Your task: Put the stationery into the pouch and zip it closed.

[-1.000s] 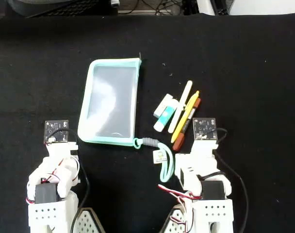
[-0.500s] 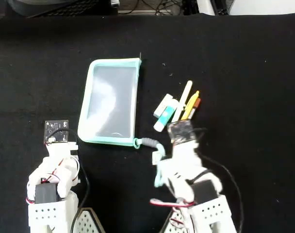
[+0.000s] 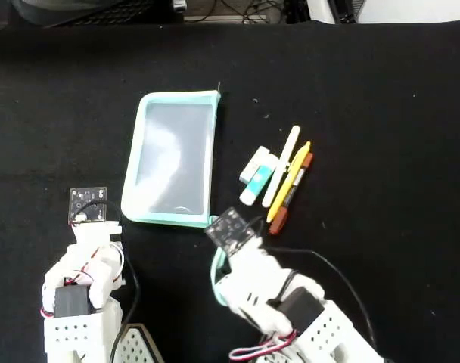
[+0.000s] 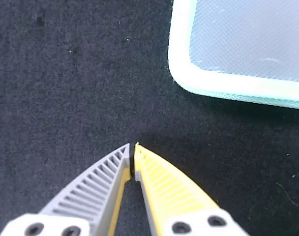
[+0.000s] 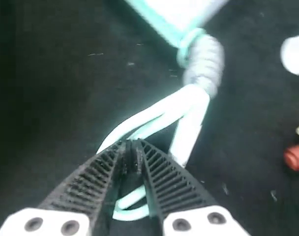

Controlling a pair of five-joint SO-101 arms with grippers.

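— The pouch (image 3: 173,159) is showing a mint-green border round a clear, frosted panel, and the surface (image 3: 381,113) is lying black under it.
— The left claw (image 4: 132,146) is wearing one grey finger and one yellow, both ribbed. The right claw (image 5: 131,144) is showing ribbed black, and the strap (image 5: 184,101) is looking pale mint.
— Beside them a white pen (image 3: 281,166), a yellow pen (image 3: 290,180) and a brown pen (image 3: 278,221) are lying.
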